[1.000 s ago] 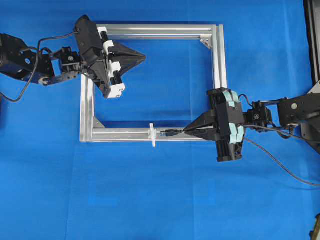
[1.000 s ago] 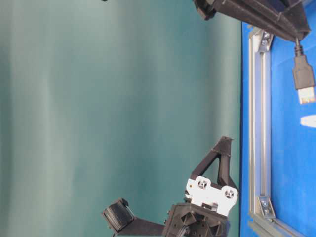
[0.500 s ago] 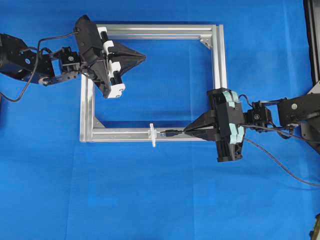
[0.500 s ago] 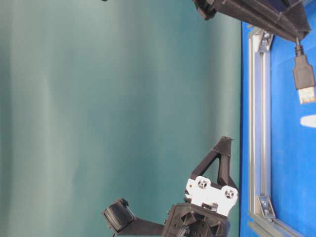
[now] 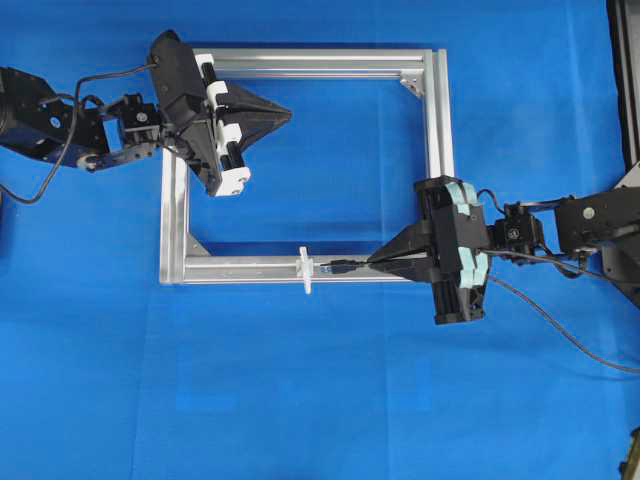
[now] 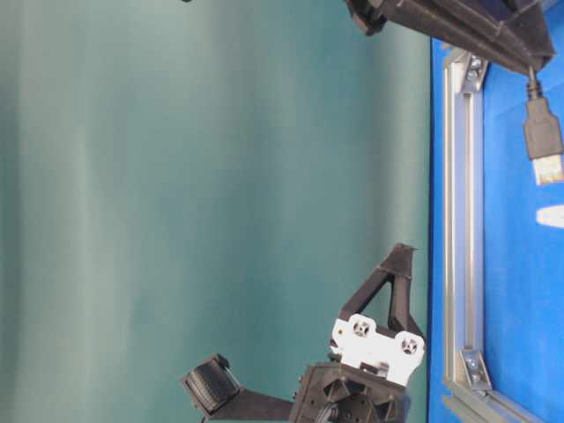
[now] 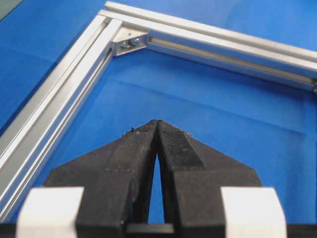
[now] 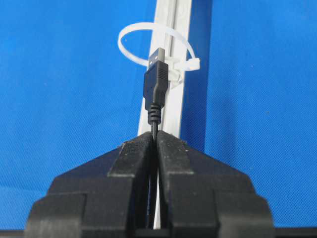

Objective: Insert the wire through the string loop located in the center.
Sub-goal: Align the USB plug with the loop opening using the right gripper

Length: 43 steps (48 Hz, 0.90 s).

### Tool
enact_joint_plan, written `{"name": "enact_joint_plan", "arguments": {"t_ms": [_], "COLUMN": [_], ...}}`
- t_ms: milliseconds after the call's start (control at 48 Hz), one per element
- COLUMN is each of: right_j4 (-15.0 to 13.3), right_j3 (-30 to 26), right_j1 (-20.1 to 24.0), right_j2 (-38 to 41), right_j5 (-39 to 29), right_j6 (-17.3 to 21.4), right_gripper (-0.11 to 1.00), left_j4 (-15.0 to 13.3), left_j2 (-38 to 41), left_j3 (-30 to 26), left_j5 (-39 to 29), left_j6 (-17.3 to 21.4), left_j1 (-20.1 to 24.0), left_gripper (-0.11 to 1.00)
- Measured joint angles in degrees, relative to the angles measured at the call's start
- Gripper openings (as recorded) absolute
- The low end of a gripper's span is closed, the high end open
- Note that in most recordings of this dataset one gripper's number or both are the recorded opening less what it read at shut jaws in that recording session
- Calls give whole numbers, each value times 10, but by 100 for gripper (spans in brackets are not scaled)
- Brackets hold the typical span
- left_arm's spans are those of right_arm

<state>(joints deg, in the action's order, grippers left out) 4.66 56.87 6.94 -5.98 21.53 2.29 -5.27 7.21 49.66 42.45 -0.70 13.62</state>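
Note:
My right gripper (image 5: 372,264) (image 8: 155,134) is shut on the wire (image 8: 155,94), pinching the thin black cable just behind its plug. The metal-tipped plug (image 5: 340,267) (image 6: 543,139) points left along the near rail of the aluminium frame (image 5: 240,268). The string loop (image 5: 305,270) (image 8: 130,34), a white tie ring, stands on that rail just ahead of the plug tip; the wrist view shows the tip at the ring's opening. My left gripper (image 5: 287,114) (image 7: 156,122) is shut and empty, hovering over the frame's far left corner.
The silver frame (image 7: 59,79) lies as a rectangle on the blue cloth, with corner brackets (image 5: 411,82) inside. The wire's slack (image 5: 560,330) trails off to the lower right. A dark edge (image 5: 625,70) runs along the table's right side.

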Motion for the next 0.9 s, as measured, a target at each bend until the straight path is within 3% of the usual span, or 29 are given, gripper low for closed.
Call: {"name": "enact_joint_plan", "arguments": {"t_ms": [896], "right_j4": [0], "right_j3": [-11], "right_j1": [1], "right_j2": [9], "right_j5": [1], "right_j6": [0], "right_gripper": [-2], "left_j4": [0], "left_j2": [1], "left_j3": [0], "left_j5": [0], "left_j6": [1], "left_j1": [-1], "left_gripper": [0]}}
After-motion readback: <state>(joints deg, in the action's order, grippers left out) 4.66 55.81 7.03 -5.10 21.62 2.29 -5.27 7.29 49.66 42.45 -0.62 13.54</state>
